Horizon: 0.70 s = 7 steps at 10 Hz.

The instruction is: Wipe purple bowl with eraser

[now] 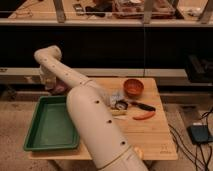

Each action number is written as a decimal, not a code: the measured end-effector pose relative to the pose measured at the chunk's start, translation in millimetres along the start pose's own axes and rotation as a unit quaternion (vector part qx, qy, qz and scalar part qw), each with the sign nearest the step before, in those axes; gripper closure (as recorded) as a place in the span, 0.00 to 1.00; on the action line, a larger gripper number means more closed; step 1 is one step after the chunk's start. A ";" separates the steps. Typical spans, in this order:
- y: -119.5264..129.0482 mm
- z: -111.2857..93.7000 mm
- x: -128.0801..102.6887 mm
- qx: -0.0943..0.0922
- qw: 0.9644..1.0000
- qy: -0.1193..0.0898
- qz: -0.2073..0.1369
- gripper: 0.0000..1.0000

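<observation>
Arm doubled back over the table's far-left corner, gripper raised at the purple bowl beyond the green tray, likely positioned for wiping; grip closed, eraser hidden, cannot tell.

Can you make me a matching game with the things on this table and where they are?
Things:
1 green tray
2 orange bowl
3 purple bowl
4 end effector

Places:
A far side, right of the arm
B far left corner, partly behind the arm
C raised beside the purple bowl
D left of the arm, front of the table

Pairs: 1-D, 2-A, 3-B, 4-C.
</observation>
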 end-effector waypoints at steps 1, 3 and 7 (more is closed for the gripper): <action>1.4 3.0 -6.3 0.000 1.000 -0.004 -0.001 1.00; 13.8 6.1 -16.1 -0.002 1.000 -0.011 0.007 1.00; 43.9 0.4 -18.9 -0.007 0.999 -0.010 0.041 1.00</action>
